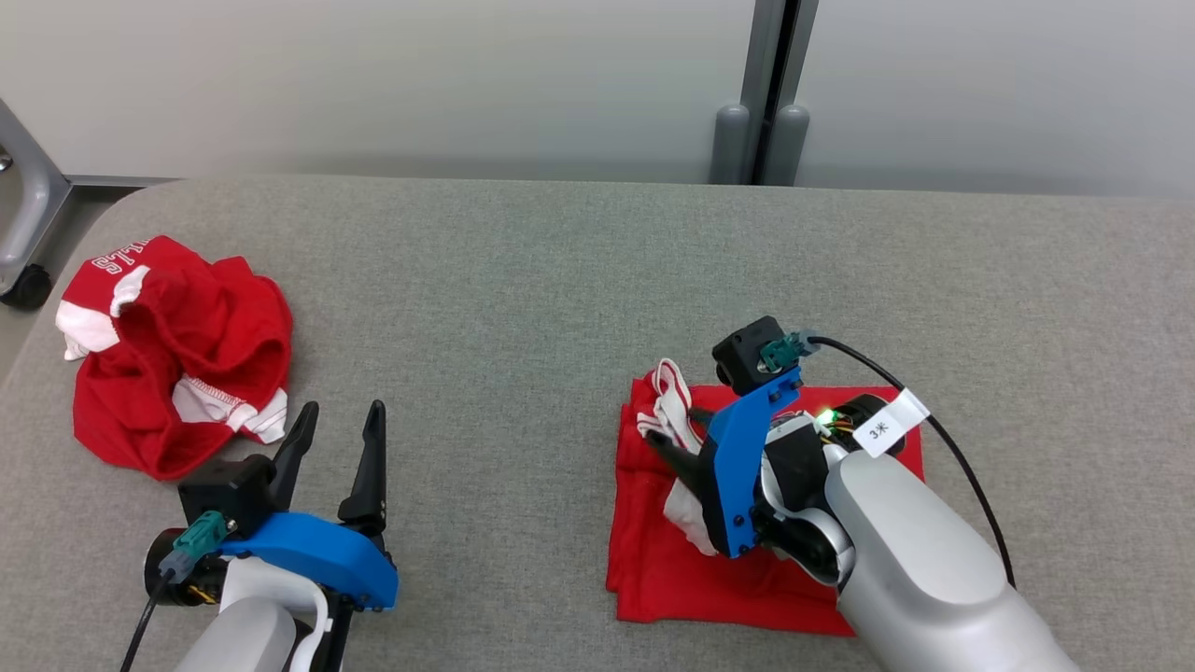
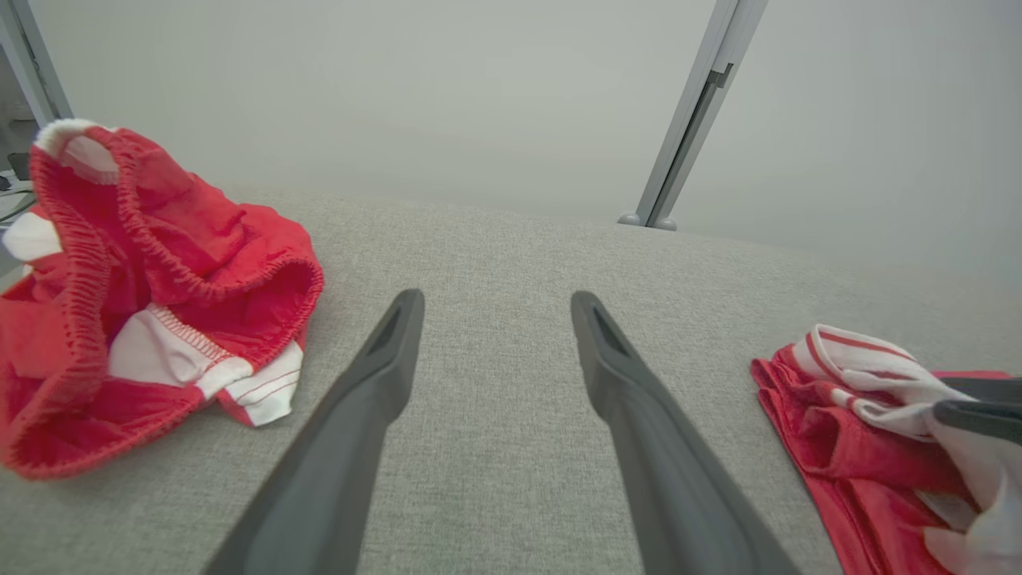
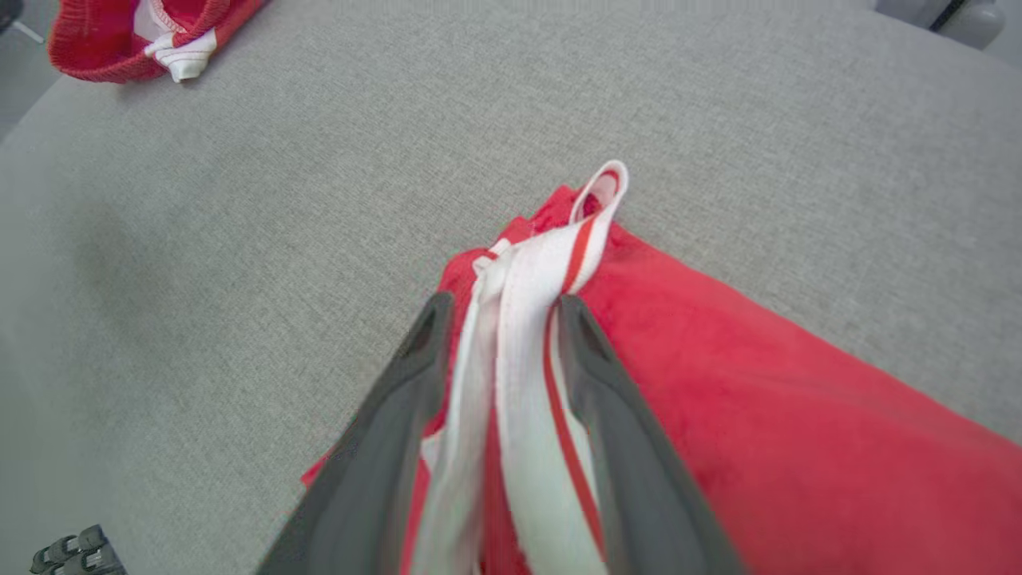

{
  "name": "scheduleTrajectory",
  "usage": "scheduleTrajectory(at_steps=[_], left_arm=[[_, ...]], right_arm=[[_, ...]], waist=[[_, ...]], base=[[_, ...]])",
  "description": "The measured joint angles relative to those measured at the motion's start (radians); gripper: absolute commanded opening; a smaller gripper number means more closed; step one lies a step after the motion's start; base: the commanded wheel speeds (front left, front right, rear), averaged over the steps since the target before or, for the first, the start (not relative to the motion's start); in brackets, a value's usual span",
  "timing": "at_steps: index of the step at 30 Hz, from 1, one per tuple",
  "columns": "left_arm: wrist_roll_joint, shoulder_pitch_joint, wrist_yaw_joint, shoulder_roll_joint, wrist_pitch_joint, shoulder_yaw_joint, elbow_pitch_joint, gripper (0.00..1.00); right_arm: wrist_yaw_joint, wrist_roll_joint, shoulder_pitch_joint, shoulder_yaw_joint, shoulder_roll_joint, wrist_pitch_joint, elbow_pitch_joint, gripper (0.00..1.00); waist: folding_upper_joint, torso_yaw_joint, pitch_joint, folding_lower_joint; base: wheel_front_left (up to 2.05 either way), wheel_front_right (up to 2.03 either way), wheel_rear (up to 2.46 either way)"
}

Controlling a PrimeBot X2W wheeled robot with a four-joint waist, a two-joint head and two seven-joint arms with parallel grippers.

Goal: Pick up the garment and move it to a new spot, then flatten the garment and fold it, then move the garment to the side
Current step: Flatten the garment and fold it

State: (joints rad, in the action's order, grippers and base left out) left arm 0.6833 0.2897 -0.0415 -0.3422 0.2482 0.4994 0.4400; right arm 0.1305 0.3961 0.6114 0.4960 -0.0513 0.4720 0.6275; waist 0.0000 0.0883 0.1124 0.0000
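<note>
On the folded red garment [image 1: 747, 569], your right gripper [image 3: 503, 303] stands parted astride its white trim [image 3: 531, 275]; your left gripper [image 2: 497, 297] gapes wide.

White cable tag [image 1: 887, 425] marked "3米"; partly legible white lettering on crumpled red garment [image 1: 177, 355]

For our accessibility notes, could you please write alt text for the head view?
The right gripper is down on a folded red garment on a grey table, at its white striped trim. The left gripper, open and empty, sits beside a crumpled red-and-white garment at far left.
</note>
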Motion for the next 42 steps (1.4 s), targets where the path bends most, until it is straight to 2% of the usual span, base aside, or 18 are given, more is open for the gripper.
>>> scheduleTrajectory(at_steps=[6, 9, 15, 23, 26, 30, 33, 42], left_arm=[[0.000, 0.000, 0.003, 0.000, 0.001, -0.002, 0.004, 1.00], [0.001, -0.003, 0.002, -0.002, 0.005, -0.006, 0.003, 1.00], [0.002, -0.028, -0.005, -0.003, 0.009, -0.012, -0.009, 1.00], [0.002, -0.043, -0.011, -0.001, 0.010, -0.014, -0.021, 1.00], [0.001, -0.046, -0.013, -0.002, 0.010, -0.018, -0.021, 1.00], [0.000, -0.067, -0.023, -0.005, 0.011, -0.031, -0.027, 1.00], [0.000, -0.085, -0.031, -0.010, 0.012, -0.040, -0.037, 1.00], [-0.016, -0.144, -0.056, -0.011, 0.013, -0.072, -0.091, 1.00]], right_arm=[[0.000, 0.126, 0.030, 0.012, 0.001, -0.097, -0.014, 1.00], [0.000, 0.139, 0.047, -0.021, 0.001, -0.157, -0.033, 1.00], [0.000, -0.010, 0.012, -0.152, 0.001, -0.236, -0.065, 1.00], [0.000, -0.242, -0.220, -0.362, -0.010, -0.372, -0.178, 1.00], [0.000, -0.293, -0.316, -0.449, -0.008, -0.444, -0.239, 1.00], [0.000, -0.300, -0.425, -0.535, -0.004, -0.519, -0.322, 1.00], [0.000, -0.285, -0.488, -0.554, -0.001, -0.550, -0.384, 1.00], [0.000, -0.235, -0.563, -0.551, 0.000, -0.526, -0.495, 1.00]], waist=[[0.0000, -0.009, -0.008, 0.0000], [0.0000, -0.018, -0.017, 0.0000], [0.0000, -0.036, -0.039, 0.0000], [0.0000, -0.047, -0.057, -0.0001], [0.0000, -0.048, -0.064, -0.0001], [0.0000, -0.060, -0.075, -0.0001], [0.0000, -0.075, -0.082, -0.0001], [0.0000, -0.112, -0.084, -0.0001]], base=[[0.00, 0.00, 0.00], [0.00, 0.00, 0.00], [0.00, 0.00, 0.00], [0.00, 0.00, 0.00], [0.00, 0.00, 0.00], [0.00, 0.00, 0.00], [0.00, 0.00, 0.00], [0.00, 0.00, 0.00]])
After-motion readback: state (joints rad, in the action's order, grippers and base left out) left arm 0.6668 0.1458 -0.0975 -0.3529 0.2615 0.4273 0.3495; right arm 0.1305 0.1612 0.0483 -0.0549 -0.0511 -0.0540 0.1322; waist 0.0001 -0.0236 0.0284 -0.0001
